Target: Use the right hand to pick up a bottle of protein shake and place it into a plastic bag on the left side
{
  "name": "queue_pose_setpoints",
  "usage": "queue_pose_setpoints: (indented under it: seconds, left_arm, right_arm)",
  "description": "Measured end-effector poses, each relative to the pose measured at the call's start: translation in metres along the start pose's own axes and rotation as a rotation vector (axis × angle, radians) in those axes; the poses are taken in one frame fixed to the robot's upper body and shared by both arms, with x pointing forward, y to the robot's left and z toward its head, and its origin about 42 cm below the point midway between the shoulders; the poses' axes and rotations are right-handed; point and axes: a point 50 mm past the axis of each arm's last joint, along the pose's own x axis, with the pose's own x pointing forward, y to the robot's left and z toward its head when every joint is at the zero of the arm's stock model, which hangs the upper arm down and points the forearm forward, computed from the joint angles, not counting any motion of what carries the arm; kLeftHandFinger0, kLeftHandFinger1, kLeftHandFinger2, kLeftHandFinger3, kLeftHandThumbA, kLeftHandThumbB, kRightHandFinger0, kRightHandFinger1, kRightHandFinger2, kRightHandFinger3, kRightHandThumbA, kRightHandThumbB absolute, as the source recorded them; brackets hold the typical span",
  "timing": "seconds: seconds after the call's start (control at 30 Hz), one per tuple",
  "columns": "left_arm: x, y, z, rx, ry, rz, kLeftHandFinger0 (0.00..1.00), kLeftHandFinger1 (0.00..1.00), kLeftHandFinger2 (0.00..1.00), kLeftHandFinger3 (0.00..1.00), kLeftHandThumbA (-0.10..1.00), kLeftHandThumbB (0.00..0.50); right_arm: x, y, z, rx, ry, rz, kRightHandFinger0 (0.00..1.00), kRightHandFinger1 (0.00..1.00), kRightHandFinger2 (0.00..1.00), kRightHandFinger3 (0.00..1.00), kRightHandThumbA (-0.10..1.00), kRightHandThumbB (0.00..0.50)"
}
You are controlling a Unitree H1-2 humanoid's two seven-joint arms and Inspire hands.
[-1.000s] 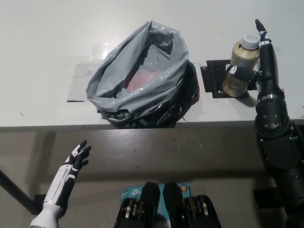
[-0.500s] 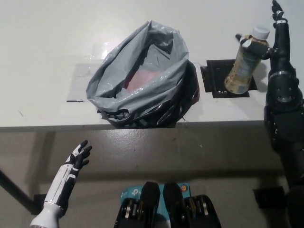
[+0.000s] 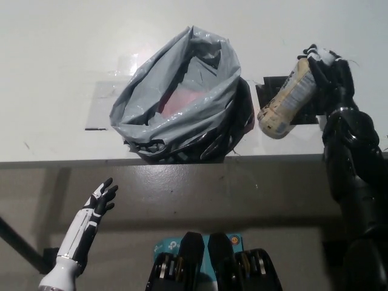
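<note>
A tan protein shake bottle [image 3: 285,100] with a white cap is tilted at the table's right side, base pointing toward the bag. My black right hand [image 3: 324,70] is shut on its upper part near the cap. The grey plastic bag [image 3: 182,97] stands open on the table just left of the bottle, with something pink inside. My white left hand [image 3: 100,200] rests open below the table's front edge at the lower left.
A black square mat [image 3: 264,97] lies on the white table [image 3: 60,73] under the bottle, partly hidden. A clear taped patch [image 3: 106,106] lies left of the bag. The table's front edge [image 3: 73,162] runs across the middle.
The right hand closed on the bottle and tilted it, swinging its base left toward the bag. The left hand stayed still.
</note>
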Motion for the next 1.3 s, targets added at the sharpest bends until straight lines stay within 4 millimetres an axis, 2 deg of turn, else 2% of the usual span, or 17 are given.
queue_pose_setpoints:
  seconds: [0.03,0.13,0.23,0.3,0.53,0.57,0.6,0.67,0.7,0.87,0.9,0.97,1.0,1.03,1.1,1.2,1.3]
  left_arm:
    - [0.001,0.000,0.001,0.000,-0.003,-0.001,1.00,1.00,1.00,1.00,1.00,0.088]
    - [0.004,0.001,0.003,0.003,-0.013,-0.002,1.00,1.00,1.00,1.00,1.00,0.101]
    - [0.008,0.004,0.007,0.013,-0.027,-0.009,1.00,1.00,1.00,1.00,1.00,0.110]
    - [0.011,0.006,0.009,0.017,-0.034,-0.012,1.00,1.00,1.00,1.00,1.00,0.100]
    - [0.012,0.006,0.010,0.019,-0.039,-0.020,1.00,1.00,1.00,1.00,1.00,0.092]
    - [0.012,0.006,0.010,0.019,-0.039,-0.020,1.00,1.00,1.00,1.00,1.00,0.092]
    - [0.012,0.006,0.010,0.019,-0.039,-0.020,1.00,1.00,1.00,1.00,1.00,0.091]
    - [0.013,0.006,0.010,0.019,-0.039,-0.020,1.00,1.00,1.00,1.00,1.00,0.091]
    - [0.013,0.006,0.010,0.019,-0.040,-0.021,1.00,1.00,1.00,1.00,1.00,0.090]
    - [0.013,0.006,0.010,0.017,-0.039,-0.021,1.00,1.00,1.00,1.00,1.00,0.095]
    - [0.013,0.006,0.010,0.018,-0.039,-0.021,1.00,1.00,1.00,1.00,1.00,0.086]
    - [0.013,0.006,0.010,0.018,-0.039,-0.022,1.00,1.00,1.00,1.00,1.00,0.094]
    - [0.013,0.006,0.010,0.018,-0.039,-0.021,1.00,1.00,1.00,1.00,1.00,0.095]
    - [0.012,0.006,0.010,0.019,-0.039,-0.022,1.00,1.00,1.00,1.00,1.00,0.097]
    - [0.012,0.006,0.010,0.019,-0.040,-0.022,1.00,1.00,1.00,1.00,1.00,0.088]
    - [0.012,0.006,0.010,0.018,-0.040,-0.022,1.00,1.00,1.00,1.00,1.00,0.091]
    - [0.012,0.006,0.010,0.018,-0.040,-0.023,1.00,1.00,1.00,1.00,1.00,0.117]
  right_arm:
    - [0.000,0.002,-0.002,0.025,0.017,0.019,0.00,0.07,0.37,0.00,-0.10,0.259]
    - [-0.002,0.011,-0.007,0.091,0.060,0.080,0.00,0.12,0.50,0.02,-0.10,0.221]
    - [-0.004,0.025,-0.008,0.164,0.087,0.154,0.00,0.17,0.61,0.31,-0.10,0.193]
    - [-0.005,0.030,-0.007,0.191,0.092,0.178,0.00,0.19,0.61,0.41,-0.10,0.178]
    - [-0.005,0.034,0.004,0.313,0.097,0.199,0.00,0.16,0.63,0.51,-0.10,0.116]
    - [-0.004,0.034,0.005,0.319,0.097,0.199,0.00,0.16,0.64,0.63,-0.10,0.135]
    - [-0.003,0.035,0.013,0.359,0.084,0.201,0.00,0.15,0.63,0.65,-0.10,0.125]
    - [0.000,0.038,0.028,0.397,0.063,0.210,0.00,0.13,0.60,0.57,-0.10,0.105]
    - [0.001,0.042,0.039,0.414,0.044,0.220,0.00,0.13,0.60,0.45,-0.10,0.105]
    - [0.004,0.061,0.092,0.473,-0.051,0.275,0.00,0.15,0.63,0.56,-0.10,0.086]
    - [0.003,0.067,0.107,0.483,-0.080,0.291,0.00,0.13,0.61,0.48,-0.10,0.118]
    - [0.001,0.074,0.126,0.490,-0.115,0.316,0.00,0.12,0.61,0.35,-0.10,0.094]
    - [0.000,0.078,0.136,0.493,-0.130,0.325,0.00,0.13,0.63,0.41,-0.10,0.090]
    - [0.000,0.081,0.143,0.495,-0.140,0.334,0.00,0.17,0.67,0.61,-0.10,0.096]
    - [-0.001,0.086,0.152,0.499,-0.148,0.347,0.00,0.19,0.69,0.80,-0.10,0.109]
    - [0.000,0.093,0.162,0.501,-0.146,0.354,0.00,0.20,0.70,0.82,-0.10,0.091]
    - [-0.001,0.111,0.174,0.478,-0.145,0.376,0.00,0.23,0.73,0.99,-0.10,0.086]
